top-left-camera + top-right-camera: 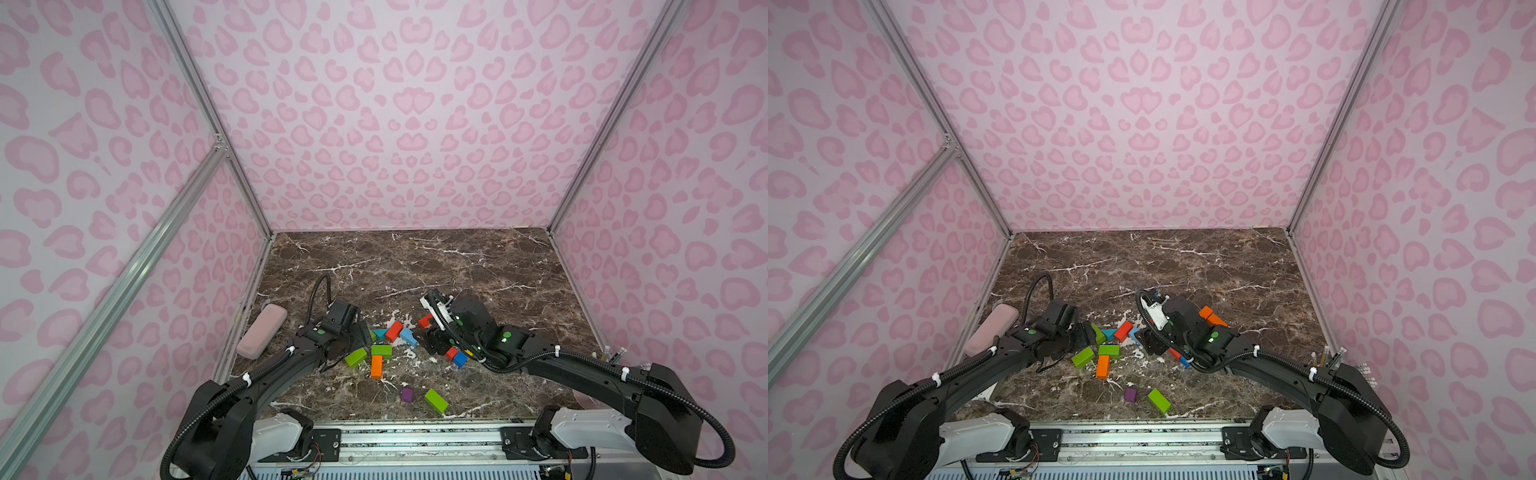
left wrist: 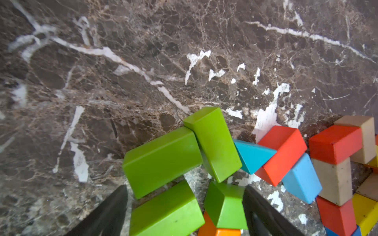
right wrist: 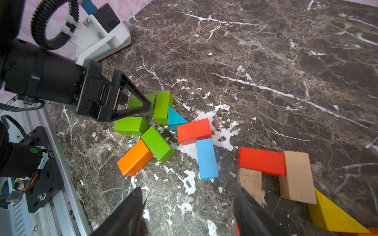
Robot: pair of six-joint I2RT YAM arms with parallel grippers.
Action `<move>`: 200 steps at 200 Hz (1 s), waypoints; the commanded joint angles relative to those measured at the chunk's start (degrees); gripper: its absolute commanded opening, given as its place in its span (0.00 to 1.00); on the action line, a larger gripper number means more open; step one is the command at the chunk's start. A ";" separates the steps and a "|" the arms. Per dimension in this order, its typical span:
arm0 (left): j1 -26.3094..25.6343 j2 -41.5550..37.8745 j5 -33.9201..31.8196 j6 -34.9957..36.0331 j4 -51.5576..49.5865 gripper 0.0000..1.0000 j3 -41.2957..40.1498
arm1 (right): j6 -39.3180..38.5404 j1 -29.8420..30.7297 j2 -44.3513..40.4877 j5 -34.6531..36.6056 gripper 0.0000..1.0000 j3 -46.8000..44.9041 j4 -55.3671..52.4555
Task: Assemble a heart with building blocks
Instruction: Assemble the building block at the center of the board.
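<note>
Left end effector point(image 2: 185, 187) and right end effector point(image 3: 187, 187) spread; right arm point(image 1: 582, 368) hides some blocks point(image 1: 460, 360).

Table point(image 1: 436, 266): you find it across the lower middle of both top views.
Main heap point(image 1: 384, 347): blocks at lower centre of the frame, between left arm point(image 1: 291, 361) and right arm point(image 1: 582, 365), several touching.
Left gripper point(image 2: 186, 190): at the heap's left side; in the left wrist view you see two bricks point(image 2: 167, 210) between its jaws.
Second group point(image 1: 456, 357): more blocks right of the heap, partly under the right arm.
Cube point(image 1: 407, 395): below the heap in the frame, apart from it.
Lone brick point(image 1: 436, 401): just right of the cube, not touching.
Pouch point(image 1: 262, 330): at the table's left edge, left of the left arm.
</note>
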 commanded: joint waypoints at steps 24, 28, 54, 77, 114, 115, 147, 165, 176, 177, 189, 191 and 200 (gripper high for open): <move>-0.13 -3.93 0.18 2.32 -1.87 0.87 -0.61 | -0.17 -0.02 -0.07 -1.20 0.73 0.09 1.09; -0.13 -4.45 0.49 2.54 -1.88 0.87 -0.68 | -0.31 0.02 -0.02 -1.71 0.73 0.19 0.93; -0.21 -7.56 0.72 5.76 -3.12 0.85 1.78 | -0.34 1.19 0.18 -3.48 0.73 0.34 0.88; -0.21 -6.99 -1.44 11.46 -5.59 0.88 8.21 | -0.21 3.12 0.59 -3.96 0.73 -0.30 1.71; 1.37 -0.63 -3.99 22.87 -6.08 0.93 20.25 | -1.42 8.67 2.61 -0.34 0.73 0.66 2.00; 1.46 -0.40 -3.99 23.18 -6.10 0.93 20.53 | -1.52 8.85 2.62 -0.20 0.73 0.68 2.07; 6.31 4.40 0.04 30.52 -4.00 0.95 27.81 | -1.92 13.36 5.21 2.57 0.73 2.11 3.02; 10.28 6.32 5.74 32.37 -1.78 0.95 29.98 | -2.19 15.25 7.24 3.84 0.73 3.93 2.71; 11.63 7.15 8.05 33.11 -0.69 0.95 30.97 | -2.41 16.05 8.79 4.15 0.73 5.16 2.22; 11.73 7.23 8.23 33.18 -0.59 0.95 31.04 | -2.46 16.10 8.96 4.19 0.73 5.34 2.18; 12.14 7.90 8.85 34.41 0.16 0.95 31.92 | -2.94 16.81 10.91 4.49 0.73 7.36 1.34; 12.17 7.98 8.85 34.62 0.14 0.95 32.01 | -2.99 16.99 11.25 4.61 0.73 7.65 1.30; 12.41 8.14 9.06 35.60 0.79 0.94 32.16 | -3.50 17.45 12.91 4.94 0.73 9.18 0.82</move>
